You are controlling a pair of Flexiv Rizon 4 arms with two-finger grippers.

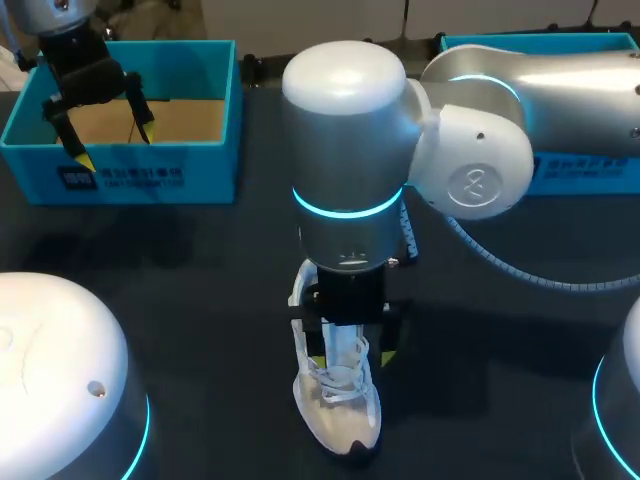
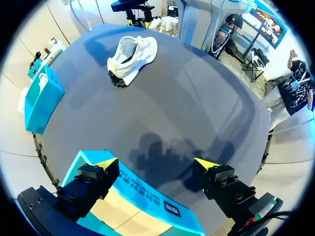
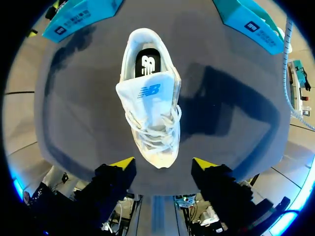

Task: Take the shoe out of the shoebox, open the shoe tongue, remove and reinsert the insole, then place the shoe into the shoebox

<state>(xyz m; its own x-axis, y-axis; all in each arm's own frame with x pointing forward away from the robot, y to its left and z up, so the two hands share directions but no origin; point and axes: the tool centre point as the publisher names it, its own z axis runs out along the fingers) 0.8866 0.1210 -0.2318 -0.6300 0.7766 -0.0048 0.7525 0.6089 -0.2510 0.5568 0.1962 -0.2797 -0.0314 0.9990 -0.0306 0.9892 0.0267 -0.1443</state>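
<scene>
Hovering, spread right jaws above white logo-tongued shoe (image 3: 150, 115); left jaws spread over labelled blue shoebox (image 1: 130, 175).

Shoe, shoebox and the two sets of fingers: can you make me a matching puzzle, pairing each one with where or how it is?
1. shoe
2. shoebox
3. left fingers
4. right fingers

A. open, over the shoebox
B. open, above the shoe
C. on the dark table, outside the box
D. blue, lidless, no shoe inside

Pairs: 1-C, 2-D, 3-A, 4-B.
</scene>
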